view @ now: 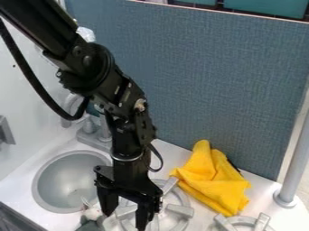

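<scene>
1. Back: blue-grey textured partition panel (223, 81), teal bins (265, 6) behind its top edge.
2. Left: white side wall (24, 81).
3. White countertop (17, 189), round grey sink basin (60, 180) set in, left side.
4. Right: grey round post (296, 162) standing on counter.
5. Lower left: dark front panel (13, 220).

The black pincer (125, 218) looks like hard plastic with a low sheen, close to a burner (180, 210) in matt grey. Beside it are soft, matt yellow cloth (211, 180) and a smooth, satin-grey sink (63, 180) in the smooth bench (18, 191); behind it, the blue panel (211, 85) looks woven and rough.
</scene>
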`<state>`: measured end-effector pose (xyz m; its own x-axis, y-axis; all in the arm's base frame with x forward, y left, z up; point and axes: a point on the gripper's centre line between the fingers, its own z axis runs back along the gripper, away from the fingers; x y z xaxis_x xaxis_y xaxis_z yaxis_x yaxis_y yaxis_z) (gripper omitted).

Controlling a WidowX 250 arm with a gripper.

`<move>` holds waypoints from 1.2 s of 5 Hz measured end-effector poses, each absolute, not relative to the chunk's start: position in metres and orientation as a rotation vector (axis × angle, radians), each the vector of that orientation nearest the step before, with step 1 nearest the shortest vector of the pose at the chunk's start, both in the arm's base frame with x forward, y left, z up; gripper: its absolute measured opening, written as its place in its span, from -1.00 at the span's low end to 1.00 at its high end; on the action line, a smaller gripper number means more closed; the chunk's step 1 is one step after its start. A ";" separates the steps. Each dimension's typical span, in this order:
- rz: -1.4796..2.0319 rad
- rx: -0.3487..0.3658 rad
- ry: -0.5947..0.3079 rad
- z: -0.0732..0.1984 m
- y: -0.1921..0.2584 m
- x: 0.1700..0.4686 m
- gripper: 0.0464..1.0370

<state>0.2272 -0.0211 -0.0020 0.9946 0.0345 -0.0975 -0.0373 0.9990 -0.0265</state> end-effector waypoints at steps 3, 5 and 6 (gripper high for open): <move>0.209 0.033 0.088 -0.018 0.038 0.211 0.93; 0.287 0.095 0.104 -0.042 0.059 0.214 0.93; 0.297 0.078 0.076 -0.058 0.066 0.227 0.93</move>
